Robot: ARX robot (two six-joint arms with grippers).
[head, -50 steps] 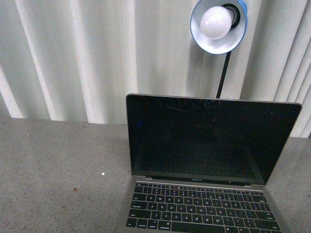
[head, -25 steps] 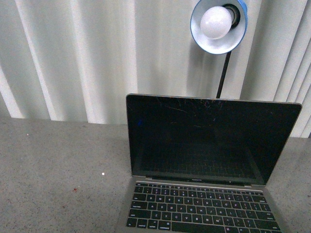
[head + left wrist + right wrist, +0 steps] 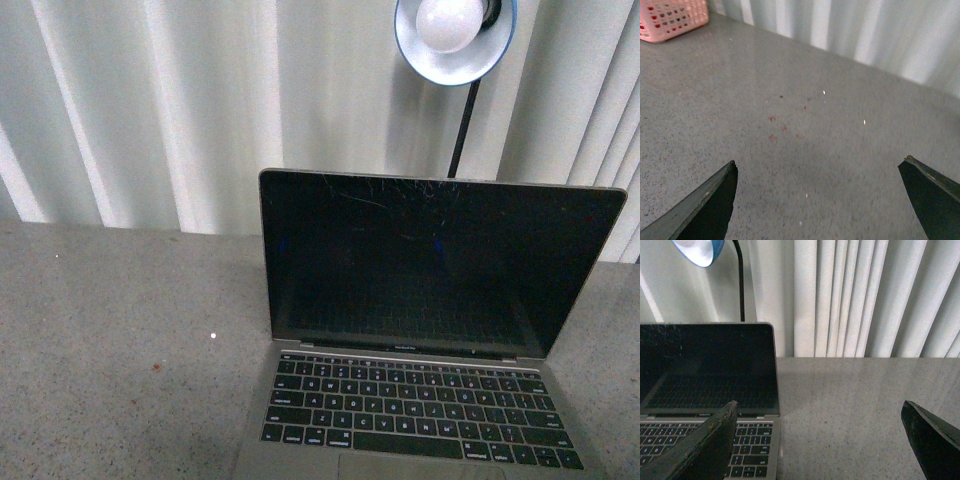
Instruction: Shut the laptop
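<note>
My right hand [image 3: 819,410], fingers apart and empty, is the nearer one. The one open laptop [image 3: 420,300] stands on the table [image 3: 120,330] just ahead and to its inner side, lid edge crosswise to my reach. My left hand [image 3: 817,167], also apart, faces one pink basket [image 3: 672,17]; one desk lamp [image 3: 455,40] rises beyond the lid.

this looks like an indoor desk setup, closer to an office or a staged test bench than to a kitchen or workshop. a wide grey speckled tabletop [image 3: 120,330] runs back to a wall of pale, pleated curtains [image 3: 180,110] that hide whatever is behind them. a desk lamp [image 3: 455,62] with a blue shade, a white bulb and a thin black stem stands behind an open laptop [image 3: 420,270]. elsewhere on the same surface, near the curtains, sits a pink perforated plastic basket [image 3: 670,17].
</note>
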